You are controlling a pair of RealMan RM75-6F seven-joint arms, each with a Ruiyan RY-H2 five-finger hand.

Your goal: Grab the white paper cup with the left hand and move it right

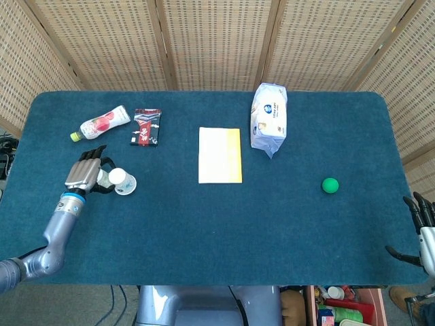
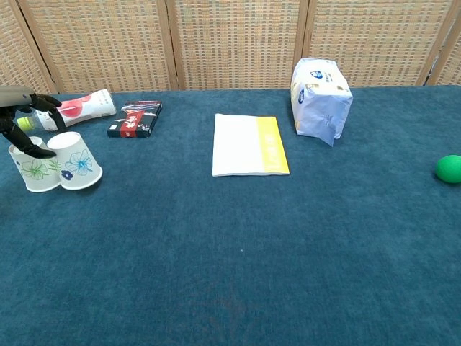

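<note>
White paper cup [image 2: 78, 161] stands inverted on the counter [image 2: 238, 252], touching a second cup [image 2: 32, 170] on its left; your left hand [image 1: 87, 174] fingers [image 2: 32, 151] curl on it, so release gently without toppling either.

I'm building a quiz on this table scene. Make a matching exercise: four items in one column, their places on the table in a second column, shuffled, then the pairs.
1. green ball
2. white and yellow notepad
3. white wet-wipes pack
4. red and white drink bottle

A. lying at the far left
B. flat in the middle
C. alone toward the right edge
D. just right of the notepad, farther back

Pairs: 1-C, 2-B, 3-D, 4-A
</note>
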